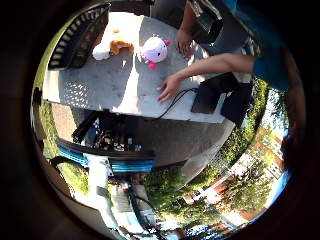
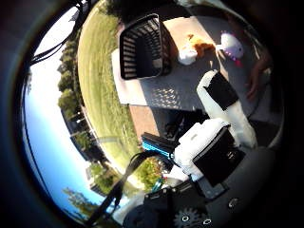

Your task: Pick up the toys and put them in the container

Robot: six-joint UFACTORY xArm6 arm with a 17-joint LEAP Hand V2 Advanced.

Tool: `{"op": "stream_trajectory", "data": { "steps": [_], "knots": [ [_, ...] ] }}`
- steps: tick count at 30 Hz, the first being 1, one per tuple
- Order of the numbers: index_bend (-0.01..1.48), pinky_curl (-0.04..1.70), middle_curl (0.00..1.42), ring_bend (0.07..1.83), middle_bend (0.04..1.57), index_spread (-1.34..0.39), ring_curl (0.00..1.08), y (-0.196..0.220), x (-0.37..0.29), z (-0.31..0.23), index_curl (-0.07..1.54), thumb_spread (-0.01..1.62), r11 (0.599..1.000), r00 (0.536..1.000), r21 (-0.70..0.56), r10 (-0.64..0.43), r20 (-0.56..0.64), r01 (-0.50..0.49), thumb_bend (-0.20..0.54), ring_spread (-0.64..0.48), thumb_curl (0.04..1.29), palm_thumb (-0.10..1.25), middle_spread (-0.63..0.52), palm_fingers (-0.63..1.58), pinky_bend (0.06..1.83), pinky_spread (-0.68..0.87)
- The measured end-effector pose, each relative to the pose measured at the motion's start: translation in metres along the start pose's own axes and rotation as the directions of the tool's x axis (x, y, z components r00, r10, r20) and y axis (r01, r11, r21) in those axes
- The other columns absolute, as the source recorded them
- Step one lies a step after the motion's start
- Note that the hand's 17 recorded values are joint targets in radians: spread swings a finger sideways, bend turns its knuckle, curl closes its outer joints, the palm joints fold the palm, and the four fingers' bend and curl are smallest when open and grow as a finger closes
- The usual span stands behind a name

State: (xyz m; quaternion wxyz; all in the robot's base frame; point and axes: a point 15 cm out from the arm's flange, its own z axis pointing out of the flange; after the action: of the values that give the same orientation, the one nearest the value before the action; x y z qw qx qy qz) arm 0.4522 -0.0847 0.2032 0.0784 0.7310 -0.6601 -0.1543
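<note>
Two toys lie on a grey table [image 1: 100, 90]: a white and pink plush [image 1: 154, 50] and an orange and white plush [image 1: 114, 47] beside it. A black slatted basket [image 2: 140, 46] stands on the table next to the orange plush. My hand [image 2: 216, 137] hangs well away from the table, out past its edge, with white and black fingers [image 2: 223, 102] reaching out fairly straight and holding nothing. A person's hands [image 1: 170, 87] rest on the table near the pink plush.
A dark laptop-like object [image 1: 220, 97] lies at the table's edge by the person's arm. Blue and black equipment [image 1: 115, 155] sits below the table. Grass [image 2: 99, 95] and paving surround the table.
</note>
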Motion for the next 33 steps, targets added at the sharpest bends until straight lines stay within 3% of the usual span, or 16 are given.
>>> {"op": "stream_trajectory", "data": {
  "steps": [2,10,18,24,33],
  "knots": [
    [0.21,0.25,0.29,0.21,0.16,-0.22,0.32,-0.027,0.019,0.012,0.38,1.29,1.000,1.000,-0.006,0.018,0.010,-0.018,-0.017,0.25,0.41,0.82,0.02,0.23,0.28,0.41],
    [0.21,0.25,0.29,0.21,0.16,-0.21,0.33,-0.054,0.029,0.055,0.38,1.28,0.998,0.999,-0.063,0.032,0.026,-0.030,-0.018,0.25,0.41,0.82,0.03,0.22,0.27,0.40],
    [0.20,0.25,0.29,0.21,0.16,-0.21,0.33,-0.104,0.070,0.110,0.38,1.25,0.997,0.997,-0.042,0.069,0.017,-0.068,-0.025,0.25,0.42,0.79,0.03,0.21,0.26,0.40],
    [0.19,0.26,0.29,0.21,0.15,-0.20,0.33,-0.140,0.104,0.137,0.37,1.21,0.991,0.993,0.071,0.117,-0.019,-0.115,-0.028,0.25,0.42,0.77,0.03,0.21,0.29,0.41],
    [0.16,0.28,0.29,0.24,0.15,-0.19,0.33,-0.159,0.142,0.202,0.34,1.16,0.976,0.977,0.105,0.200,-0.080,-0.191,-0.040,0.29,0.40,0.66,0.05,0.20,0.41,0.45]
  ]
}}
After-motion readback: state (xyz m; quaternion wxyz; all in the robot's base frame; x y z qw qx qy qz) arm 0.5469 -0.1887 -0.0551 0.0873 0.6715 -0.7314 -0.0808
